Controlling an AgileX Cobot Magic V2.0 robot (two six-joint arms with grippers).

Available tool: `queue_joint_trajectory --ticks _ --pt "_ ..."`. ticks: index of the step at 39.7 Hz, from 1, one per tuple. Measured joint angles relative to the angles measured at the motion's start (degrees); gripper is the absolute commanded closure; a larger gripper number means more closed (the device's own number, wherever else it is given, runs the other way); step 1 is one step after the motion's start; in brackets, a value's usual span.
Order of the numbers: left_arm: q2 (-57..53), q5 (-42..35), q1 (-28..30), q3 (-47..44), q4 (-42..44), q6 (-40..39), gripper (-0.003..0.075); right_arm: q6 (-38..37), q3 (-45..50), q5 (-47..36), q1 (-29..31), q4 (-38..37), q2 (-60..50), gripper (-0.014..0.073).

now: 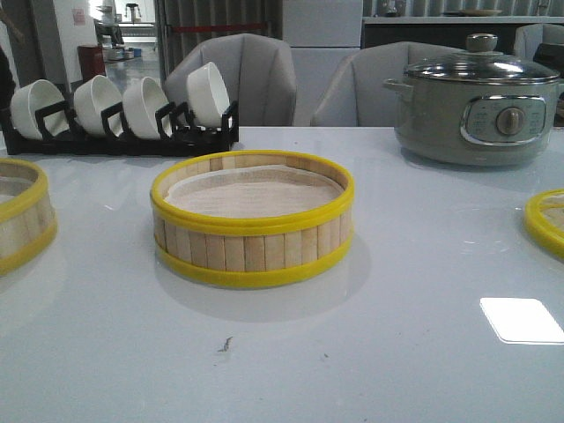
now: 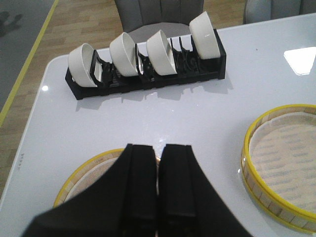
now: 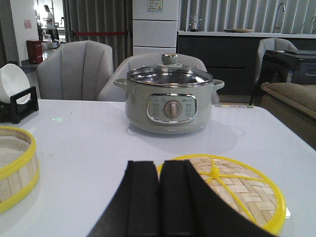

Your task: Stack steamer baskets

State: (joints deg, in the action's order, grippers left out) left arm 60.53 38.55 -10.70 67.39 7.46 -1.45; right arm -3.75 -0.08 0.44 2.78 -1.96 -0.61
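One steamer basket (image 1: 253, 220) with pale slats and yellow rims stands at the table's middle; it shows too in the left wrist view as the basket (image 2: 284, 165) and in the right wrist view as the basket (image 3: 15, 165). A second basket (image 1: 22, 216) sits at the left edge, and my left gripper (image 2: 158, 150) hovers shut above that basket (image 2: 79, 180), holding nothing. The woven lid (image 1: 548, 220) with its yellow knob (image 3: 214, 173) lies at the right. My right gripper (image 3: 159, 168) is shut and empty just beside the lid (image 3: 237, 190).
A black rack (image 1: 123, 132) holding several white bowls (image 1: 145, 104) runs along the back left. A grey-green electric pot (image 1: 476, 106) with a glass lid stands back right. Grey chairs (image 1: 256, 75) are behind the table.
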Motion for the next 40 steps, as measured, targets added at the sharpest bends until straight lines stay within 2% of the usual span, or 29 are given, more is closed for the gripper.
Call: queue_joint_trajectory --ticks 7,19,27,37,39,40 --pt "0.00 1.43 0.00 0.00 0.00 0.00 0.0634 0.00 -14.00 12.69 0.00 0.00 2.59 0.0566" --pt "0.00 3.29 0.00 0.00 0.03 0.00 0.0634 -0.08 -38.24 21.73 0.00 0.00 30.06 0.0566" --pt "0.00 4.57 0.00 0.00 0.03 0.00 0.0634 -0.08 -42.72 23.01 0.00 0.12 42.09 0.0566" --pt "0.00 7.73 0.00 0.00 -1.64 0.00 0.0634 -0.08 -42.72 22.88 0.00 3.23 44.73 0.0563" --pt "0.00 7.84 0.00 0.00 -1.64 0.00 0.0633 -0.08 -42.72 22.75 0.00 3.82 44.97 0.0535" --pt "0.00 7.97 0.00 0.00 -1.64 0.15 0.0633 -0.08 -42.72 22.75 0.00 4.09 44.97 0.0492"
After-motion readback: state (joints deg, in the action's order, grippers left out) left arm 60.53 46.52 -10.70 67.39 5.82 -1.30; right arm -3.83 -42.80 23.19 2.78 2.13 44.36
